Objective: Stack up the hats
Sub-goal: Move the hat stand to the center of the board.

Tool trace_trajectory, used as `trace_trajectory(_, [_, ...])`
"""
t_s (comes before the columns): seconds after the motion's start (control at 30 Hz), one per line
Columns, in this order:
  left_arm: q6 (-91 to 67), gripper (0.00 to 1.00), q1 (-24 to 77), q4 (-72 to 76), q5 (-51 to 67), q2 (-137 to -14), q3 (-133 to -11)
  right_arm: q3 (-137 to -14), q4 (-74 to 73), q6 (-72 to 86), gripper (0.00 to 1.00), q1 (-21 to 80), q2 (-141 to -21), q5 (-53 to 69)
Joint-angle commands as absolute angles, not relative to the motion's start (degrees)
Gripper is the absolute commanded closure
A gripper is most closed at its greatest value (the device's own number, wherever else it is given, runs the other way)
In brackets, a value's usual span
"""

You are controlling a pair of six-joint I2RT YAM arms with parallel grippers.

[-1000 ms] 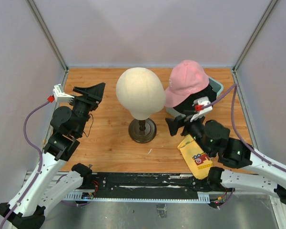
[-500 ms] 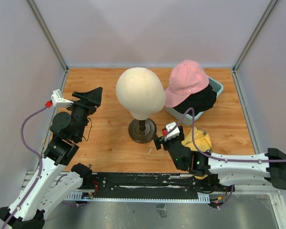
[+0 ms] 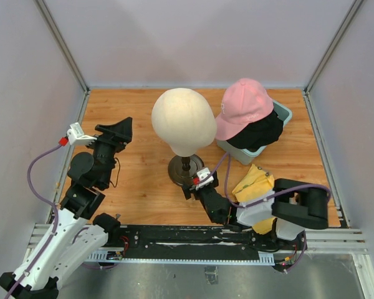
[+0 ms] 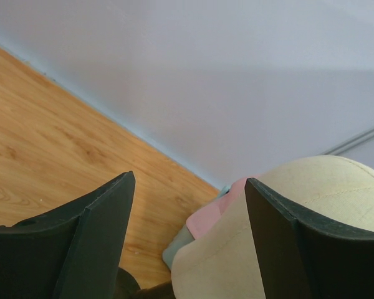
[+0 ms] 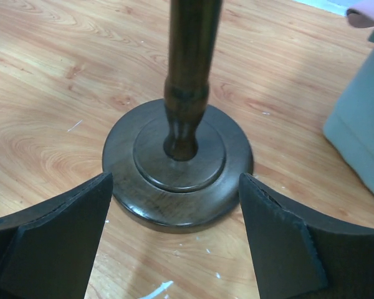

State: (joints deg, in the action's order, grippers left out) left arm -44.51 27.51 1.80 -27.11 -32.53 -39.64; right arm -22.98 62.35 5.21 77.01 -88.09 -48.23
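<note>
Atop the black cap (image 3: 263, 132), the pink cap (image 3: 246, 101) points its brim near-left.

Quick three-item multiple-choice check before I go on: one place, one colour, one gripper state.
1. The pink fabric baseball cap lies: A on the cream mannequin head; B atop a second cap in the blue-grey plastic bin; C on the table.
2. The second cap is: A tan; B blue; C black.
3. The right gripper is: A open, empty; B shut on the yellow cloth; C shut on a cap.
Answers: B, it tops the pile in the bin; C, black fabric shows beneath it; A, its jaws stand apart, holding nothing.
</note>
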Motion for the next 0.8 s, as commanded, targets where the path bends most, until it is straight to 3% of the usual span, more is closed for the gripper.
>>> trace_trajectory(0.0, [-41.47,0.23,27.86,5.16,-30.07,-31.30,-39.43,-24.41,87.68,-1.13,0.17,76.25,-98.09,-47.28])
trace_trajectory(0.47, [-37.60,0.16,27.86,6.19,-32.56,-31.03,-39.12,-32.25,89.30,0.83,0.22,70.73,-108.05,-46.16])
trace_trajectory(0.57, [-36.76,0.15,27.86,6.33,-33.29,-30.88,-39.03,-33.31,89.26,1.55,0.27,69.59,-109.68,-44.89])
trace_trajectory(0.77, [-34.81,0.12,27.86,6.44,-35.00,-30.42,-39.24,-36.92,88.26,2.81,0.47,67.76,-112.21,-41.98])
